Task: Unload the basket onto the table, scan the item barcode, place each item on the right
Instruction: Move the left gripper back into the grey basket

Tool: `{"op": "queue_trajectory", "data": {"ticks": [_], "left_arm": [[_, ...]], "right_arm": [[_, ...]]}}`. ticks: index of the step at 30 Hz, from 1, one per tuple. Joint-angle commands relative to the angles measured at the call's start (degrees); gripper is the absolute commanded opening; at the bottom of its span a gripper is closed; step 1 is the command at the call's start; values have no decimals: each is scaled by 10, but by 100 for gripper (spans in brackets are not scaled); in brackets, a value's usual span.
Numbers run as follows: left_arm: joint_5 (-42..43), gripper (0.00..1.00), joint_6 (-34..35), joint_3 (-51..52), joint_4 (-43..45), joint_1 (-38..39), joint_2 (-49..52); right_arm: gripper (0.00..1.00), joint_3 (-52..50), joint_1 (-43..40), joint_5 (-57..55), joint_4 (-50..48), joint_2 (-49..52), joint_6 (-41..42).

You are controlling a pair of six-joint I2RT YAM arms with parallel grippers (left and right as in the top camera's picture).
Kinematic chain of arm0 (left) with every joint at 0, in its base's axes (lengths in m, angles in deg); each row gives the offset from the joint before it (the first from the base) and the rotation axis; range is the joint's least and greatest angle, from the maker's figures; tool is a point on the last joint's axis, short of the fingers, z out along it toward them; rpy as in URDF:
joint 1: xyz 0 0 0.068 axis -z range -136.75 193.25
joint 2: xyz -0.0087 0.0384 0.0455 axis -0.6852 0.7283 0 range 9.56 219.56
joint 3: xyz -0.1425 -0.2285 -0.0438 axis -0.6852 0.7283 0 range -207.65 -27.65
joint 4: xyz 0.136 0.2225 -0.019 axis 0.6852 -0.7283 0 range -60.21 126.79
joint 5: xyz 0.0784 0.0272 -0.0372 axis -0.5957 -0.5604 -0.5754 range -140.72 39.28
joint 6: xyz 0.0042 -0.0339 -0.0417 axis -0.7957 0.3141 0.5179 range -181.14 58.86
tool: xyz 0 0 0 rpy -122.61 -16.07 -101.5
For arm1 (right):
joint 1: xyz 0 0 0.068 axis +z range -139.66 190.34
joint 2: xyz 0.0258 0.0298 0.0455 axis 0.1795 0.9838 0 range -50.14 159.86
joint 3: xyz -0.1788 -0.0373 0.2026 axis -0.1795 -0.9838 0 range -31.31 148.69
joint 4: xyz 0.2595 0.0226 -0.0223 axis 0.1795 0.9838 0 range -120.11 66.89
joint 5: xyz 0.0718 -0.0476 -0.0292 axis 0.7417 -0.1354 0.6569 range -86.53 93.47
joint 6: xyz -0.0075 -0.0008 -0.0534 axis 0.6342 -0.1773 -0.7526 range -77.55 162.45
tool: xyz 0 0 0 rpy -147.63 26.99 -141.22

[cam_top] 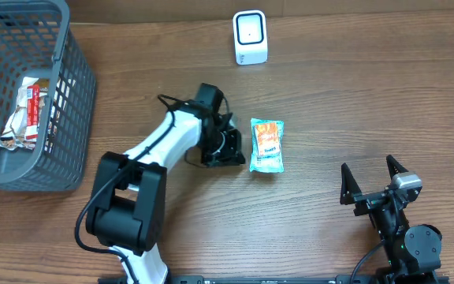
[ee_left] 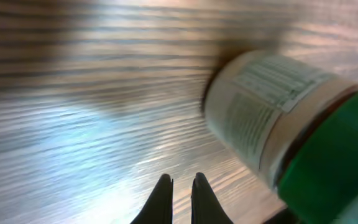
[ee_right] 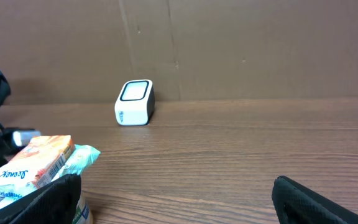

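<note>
At frame centre, the orange-and-teal plastic snack packet (cam_top: 266, 146) lies on the wooden desk (cam_top: 329, 95) beside the left claw (ee_left: 182, 186), which is pinched closed and empty. The right claw (cam_top: 368, 170) is spread wide and empty. Step in hand: pre-grasp. Next: part the left claw, grip the packet, and face its barcode to the white box scanner (cam_top: 250, 37).

Grey basket (cam_top: 76, 118) on wooden table (cam_top: 369, 102)
</note>
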Motion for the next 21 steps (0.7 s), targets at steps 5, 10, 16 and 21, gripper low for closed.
{"op": "queue_trajectory", "data": {"ticks": [5,10,16,21], "left_arm": [[-120,4,-71,-165,-131,-65,-47],[-212,47,-114,-336,-238,-99,-54],[-295,88,-184,-529,-298,-132,-54],[-404,100,-280,-641,-285,-150,-56]], "right_arm": [[100,-6,-2,-6,-4,-6,-1],[100,-6,-2,-6,-4,-6,-1],[100,-6,-2,-6,-4,-6,0],[100,-6,-2,-6,-4,-6,0]]}}
